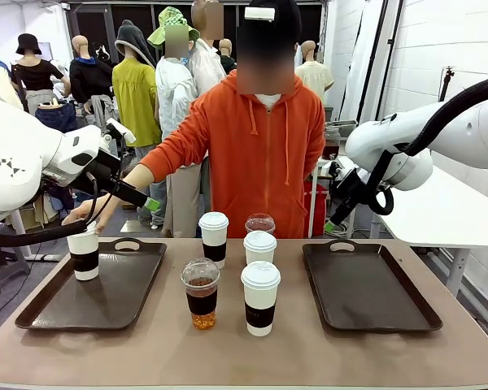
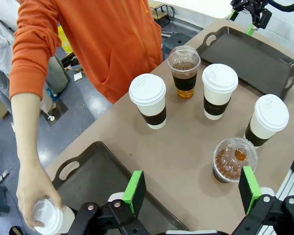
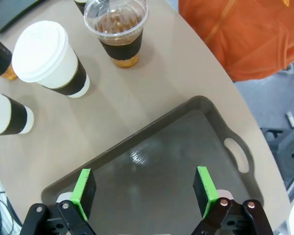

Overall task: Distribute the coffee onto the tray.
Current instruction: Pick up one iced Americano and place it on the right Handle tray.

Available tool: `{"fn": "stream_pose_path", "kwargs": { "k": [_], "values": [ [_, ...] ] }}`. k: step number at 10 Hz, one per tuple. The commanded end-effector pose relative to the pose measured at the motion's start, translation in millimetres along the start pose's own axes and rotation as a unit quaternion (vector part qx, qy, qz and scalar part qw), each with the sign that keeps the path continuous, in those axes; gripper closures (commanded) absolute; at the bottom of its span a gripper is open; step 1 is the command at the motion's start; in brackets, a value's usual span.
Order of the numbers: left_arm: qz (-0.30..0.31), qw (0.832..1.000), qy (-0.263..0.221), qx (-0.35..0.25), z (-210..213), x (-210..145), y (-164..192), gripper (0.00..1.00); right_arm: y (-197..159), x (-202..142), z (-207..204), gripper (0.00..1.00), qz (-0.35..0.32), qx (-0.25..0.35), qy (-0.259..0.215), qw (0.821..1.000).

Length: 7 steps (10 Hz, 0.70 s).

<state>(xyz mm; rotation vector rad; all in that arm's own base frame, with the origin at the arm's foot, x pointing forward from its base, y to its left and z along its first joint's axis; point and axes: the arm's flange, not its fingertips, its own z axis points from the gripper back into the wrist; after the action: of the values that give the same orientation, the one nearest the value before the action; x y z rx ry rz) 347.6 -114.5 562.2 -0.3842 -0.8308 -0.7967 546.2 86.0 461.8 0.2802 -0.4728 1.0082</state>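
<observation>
Seemingly a robot lab: two white arms (image 1: 20, 158) flank a table (image 1: 309, 357)

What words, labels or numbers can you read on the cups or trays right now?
Nothing reads clearly.
Dark sleeve of the middle white paper cup: a small line of pale print, too small to read.
Trays and clear cups: no print visible.
</observation>
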Motion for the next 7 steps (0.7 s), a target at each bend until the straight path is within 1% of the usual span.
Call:
{"fn": "stream_pose_path", "kwargs": {
  "k": [1,3,5,7],
  "values": [
    [0.003,1.0,-0.001,-0.006,0,-1,1,0.0,0,0,0,0.0,-0.001,0.001,-0.001,1.0],
    [0.003,1.0,-0.001,-0.006,0,-1,1,0.0,0,0,0,0.0,0.0,0.0,0.0,1.0],
    [0.003,1.0,-0.001,-0.006,0,-1,1,0.0,-14,2,-23,0.0,0.026,0.054,-0.025,0.998],
    [0.003,1.0,-0.001,-0.006,0,-1,1,0.0,-26,3,-40,0.0,0.04,0.077,-0.048,0.995]
  ]
}}
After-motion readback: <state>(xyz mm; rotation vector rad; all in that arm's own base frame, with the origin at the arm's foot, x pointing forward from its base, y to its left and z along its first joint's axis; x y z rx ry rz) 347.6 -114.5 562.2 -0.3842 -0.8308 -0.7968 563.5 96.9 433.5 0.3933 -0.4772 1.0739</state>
